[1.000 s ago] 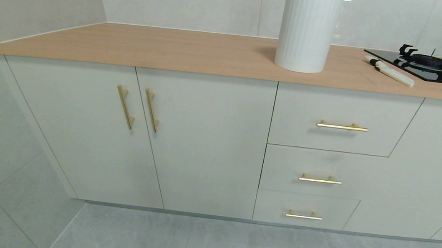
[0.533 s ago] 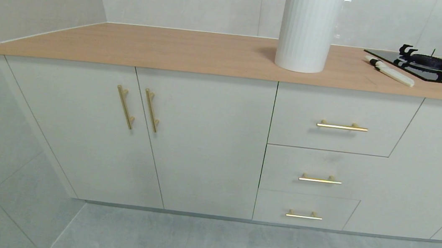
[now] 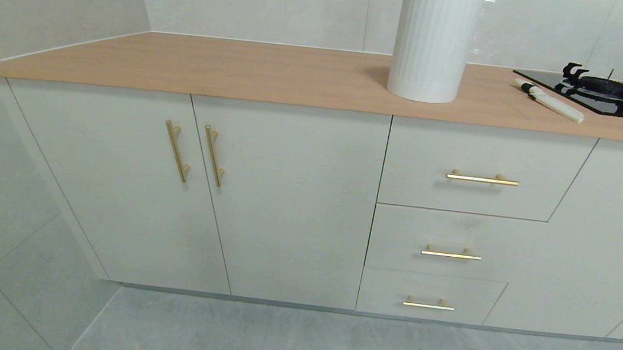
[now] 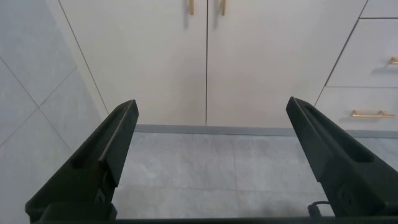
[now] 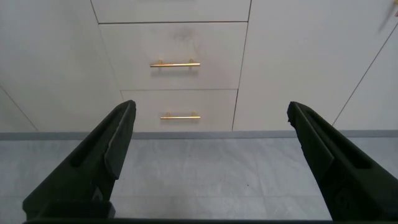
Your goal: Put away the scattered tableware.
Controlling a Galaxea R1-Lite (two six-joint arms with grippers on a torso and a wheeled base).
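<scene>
A cream-handled knife (image 3: 547,100) lies on the wooden countertop (image 3: 241,68) beside the stove. A tall white ribbed container (image 3: 433,41) stands on the counter left of it. My left gripper (image 4: 211,109) hangs open low above the floor, facing the double cabinet doors (image 4: 205,56), with nothing between its fingers. My right gripper (image 5: 211,111) is open too, low before the lower drawers (image 5: 175,56), and holds nothing.
A black gas stove (image 3: 618,94) sits at the counter's right end. Below the counter are two doors with gold handles (image 3: 195,152) and three drawers with gold handles (image 3: 482,178). Grey tiled floor (image 3: 290,345) lies before the cabinets, and a tiled wall closes the left side.
</scene>
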